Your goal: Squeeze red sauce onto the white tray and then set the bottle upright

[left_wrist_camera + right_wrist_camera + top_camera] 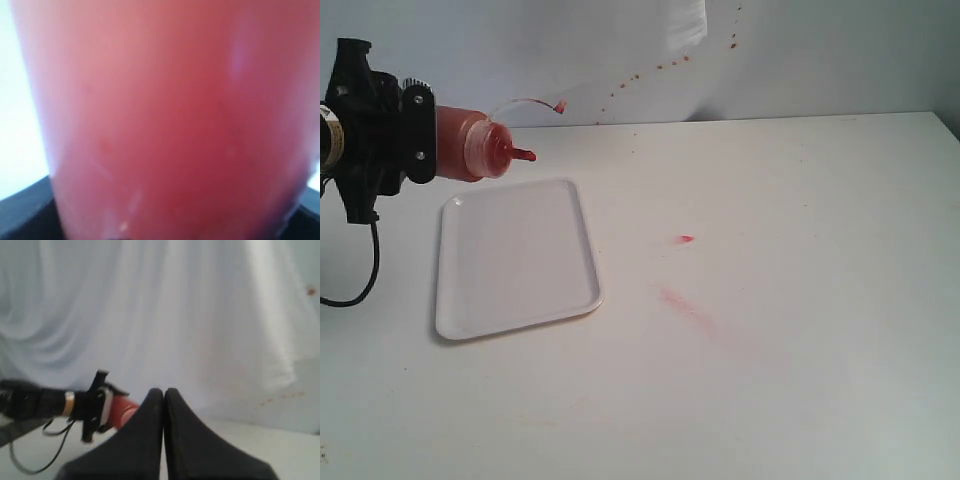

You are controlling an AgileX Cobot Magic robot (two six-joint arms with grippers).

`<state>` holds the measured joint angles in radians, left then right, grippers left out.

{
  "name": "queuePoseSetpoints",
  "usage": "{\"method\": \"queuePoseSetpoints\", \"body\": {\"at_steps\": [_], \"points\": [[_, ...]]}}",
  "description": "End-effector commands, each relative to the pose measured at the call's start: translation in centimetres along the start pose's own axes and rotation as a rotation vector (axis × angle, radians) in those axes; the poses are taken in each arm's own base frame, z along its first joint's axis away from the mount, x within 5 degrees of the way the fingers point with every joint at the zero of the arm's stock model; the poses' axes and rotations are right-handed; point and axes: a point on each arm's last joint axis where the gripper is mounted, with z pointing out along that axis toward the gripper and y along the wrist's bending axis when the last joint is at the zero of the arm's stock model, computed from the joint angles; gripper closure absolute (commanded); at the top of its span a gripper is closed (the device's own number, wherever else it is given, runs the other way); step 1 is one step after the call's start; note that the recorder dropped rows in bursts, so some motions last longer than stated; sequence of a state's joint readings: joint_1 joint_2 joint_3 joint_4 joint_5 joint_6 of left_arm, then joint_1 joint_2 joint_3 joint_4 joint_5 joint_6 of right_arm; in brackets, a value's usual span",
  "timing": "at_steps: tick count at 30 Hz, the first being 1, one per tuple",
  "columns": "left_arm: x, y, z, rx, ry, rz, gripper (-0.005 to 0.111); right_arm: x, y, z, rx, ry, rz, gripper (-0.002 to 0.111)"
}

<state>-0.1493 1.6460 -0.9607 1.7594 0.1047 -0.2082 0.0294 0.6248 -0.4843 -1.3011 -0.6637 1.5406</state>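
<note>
My left gripper (420, 140) is shut on the bottle (470, 145) and holds it lying sideways in the air, above the far left corner of the white tray (515, 255). The red nozzle (523, 154) points right, and the thin tethered tip (560, 105) arcs up behind it. In the left wrist view the bottle's (165, 125) red body fills the frame. The tray's surface is plain white; no blob of red sauce shows on it. My right gripper (163, 393) is shut on nothing, raised off the table, and sees the bottle (121, 410) from afar.
On the white table right of the tray lie a small red spot (685, 239) and a faint pinkish smear (686, 306). Red specks (660, 68) dot the white backdrop. A black cable (365, 275) hangs under the left arm.
</note>
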Motion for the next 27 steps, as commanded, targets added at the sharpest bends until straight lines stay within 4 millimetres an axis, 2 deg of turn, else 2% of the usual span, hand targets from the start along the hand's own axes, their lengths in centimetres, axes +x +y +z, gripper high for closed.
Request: {"method": "queuePoseSetpoints", "body": {"at_steps": [1, 5, 7, 9, 11, 13, 18, 23, 26, 27], "points": [[0.2, 1.7, 0.6, -0.044, 0.03, 0.064, 0.107, -1.5, -1.5, 5.3, -0.193, 0.286, 0.055, 0.108], [0.1, 2.6, 0.9, -0.065, 0.032, 0.177, 0.107, -2.3, -3.2, 10.3, -0.381, 0.364, 0.113, 0.108], [0.1, 2.8, 0.9, -0.069, 0.036, 0.269, 0.107, -2.7, -3.8, 12.8, -0.46, 0.321, 0.125, 0.108], [0.1, 2.9, 0.9, -0.07, 0.041, 0.334, 0.107, -2.4, -4.7, 15.7, -0.5, 0.257, 0.251, 0.108], [0.1, 2.9, 0.9, -0.069, 0.043, 0.396, 0.107, -1.3, -5.6, 18.2, -0.527, 0.248, 0.29, 0.108], [0.1, 2.9, 0.9, -0.068, 0.045, 0.454, 0.107, 0.2, -6.1, 20.5, -0.565, 0.291, 0.205, 0.108], [0.2, 2.9, 0.9, -0.064, 0.063, 0.593, 0.107, 4.2, -6.0, 25.0, -0.635, 0.404, 0.167, 0.108], [0.9, 3.1, 0.8, -0.047, 0.141, 0.722, 0.107, 7.1, -6.1, 28.8, -0.525, 0.445, 0.091, 0.107], [1.0, 3.1, 0.8, -0.042, 0.154, 0.759, 0.107, 8.5, -5.3, 30.3, -0.533, 0.483, 0.035, 0.094], [1.0, 3.1, 0.8, -0.041, 0.154, 0.777, 0.107, 9.1, -4.8, 30.8, -0.548, 0.495, 0.022, 0.084]]}}
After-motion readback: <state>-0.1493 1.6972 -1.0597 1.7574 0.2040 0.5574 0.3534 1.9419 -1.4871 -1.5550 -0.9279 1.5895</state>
